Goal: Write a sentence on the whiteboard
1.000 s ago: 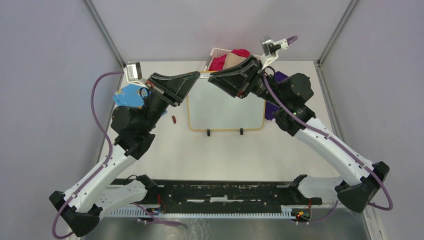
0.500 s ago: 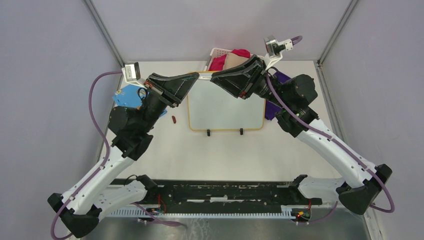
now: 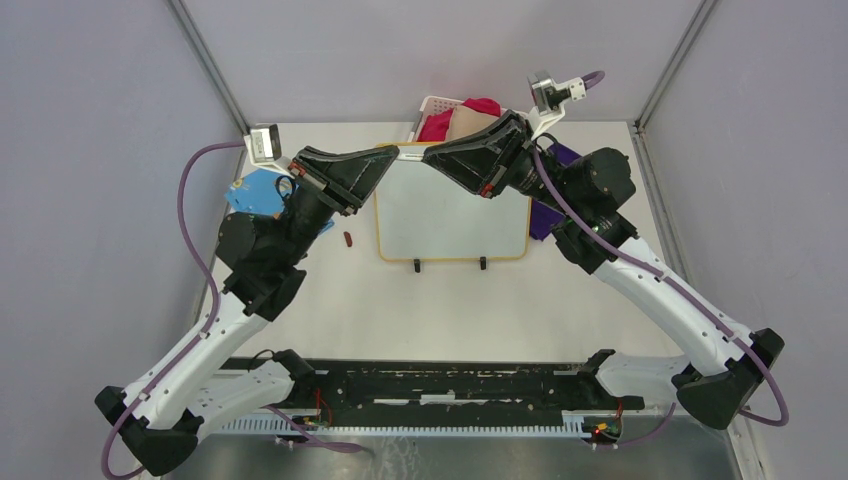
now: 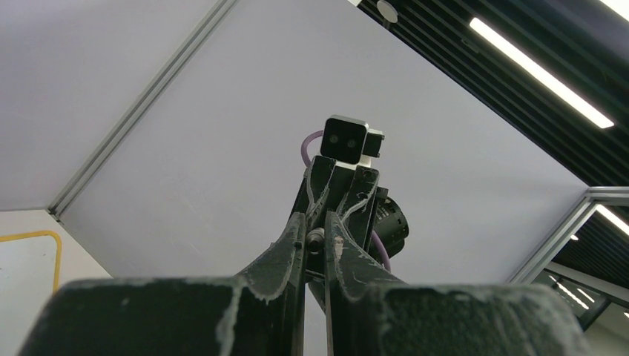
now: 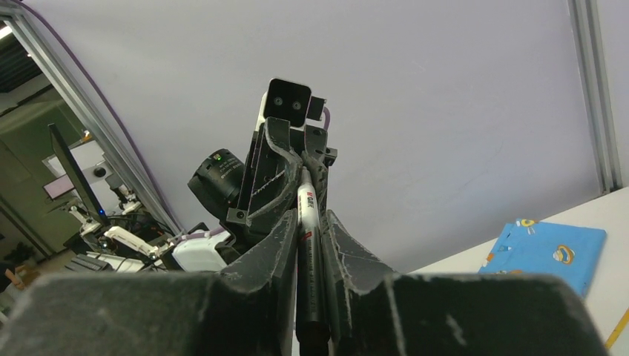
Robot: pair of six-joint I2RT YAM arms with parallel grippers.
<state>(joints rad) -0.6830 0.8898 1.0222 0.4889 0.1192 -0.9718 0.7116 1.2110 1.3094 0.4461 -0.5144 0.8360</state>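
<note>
Starting at the near side, the whiteboard lies flat on the table between the two arms, with its small black feet at the near edge. Its face is blank, and no word of the sentence shows yet. It looks stiff and light, so pen pressure may well make it skate on those feet. It needs a light touch more than a grip.

Above its far rim the left gripper and right gripper meet tip to tip, with the marker bridging them. The right wrist view shows the right jaws pressed against both sides of the white barrel. The left jaws are nearly together, pinching the marker's far end.

The barrel appears smooth, rigid and light, so it would likely twist or slip in a loose pinch. The best hold is probably across the barrel, low toward the writing end.

A small dark red piece, possibly the cap, lies just left of the board. Farther left sits a blue board, and a purple cloth lies at the right. A basket of cloths stands at the back.
</note>
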